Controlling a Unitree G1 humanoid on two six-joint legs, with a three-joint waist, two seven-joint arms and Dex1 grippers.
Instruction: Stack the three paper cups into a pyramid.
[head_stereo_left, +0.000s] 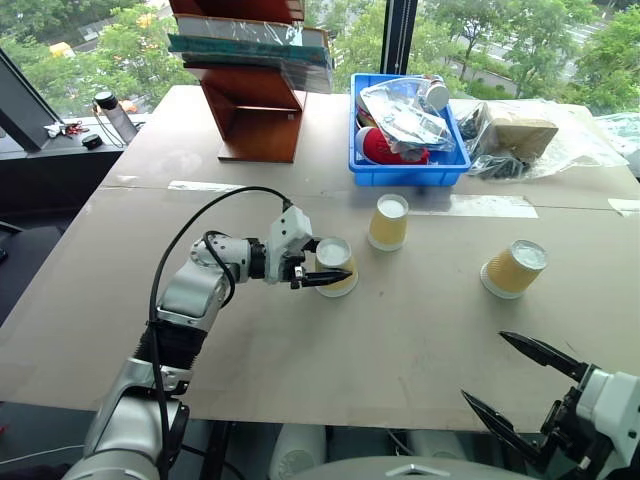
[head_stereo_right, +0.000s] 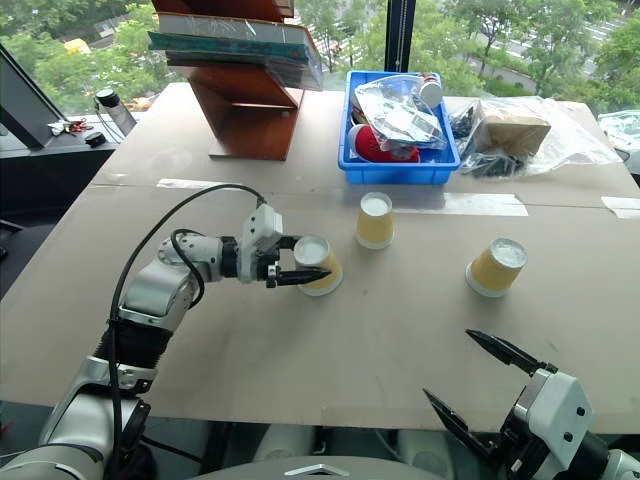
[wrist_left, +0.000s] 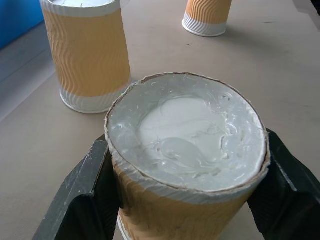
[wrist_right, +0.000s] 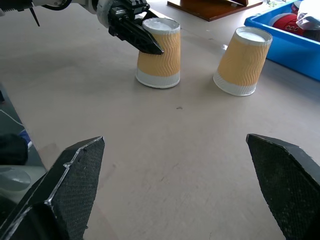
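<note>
- Near the table's middle, the left gripper clamps one upturned paper cup.
- Two other cups (standing apart) sit farther right.
- Right gripper hangs wide, empty.

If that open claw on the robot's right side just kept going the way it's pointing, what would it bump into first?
Probably the cup already held by the left gripper. The right gripper faces it across bare table; the second cup stands slightly off that line, though depth is uncertain.

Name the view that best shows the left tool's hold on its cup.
Left wrist view: both fingers press the flanks of the gripped cup, seen close up. The eye views show the left tool from above; the right wrist view, side-on from afar.
</note>
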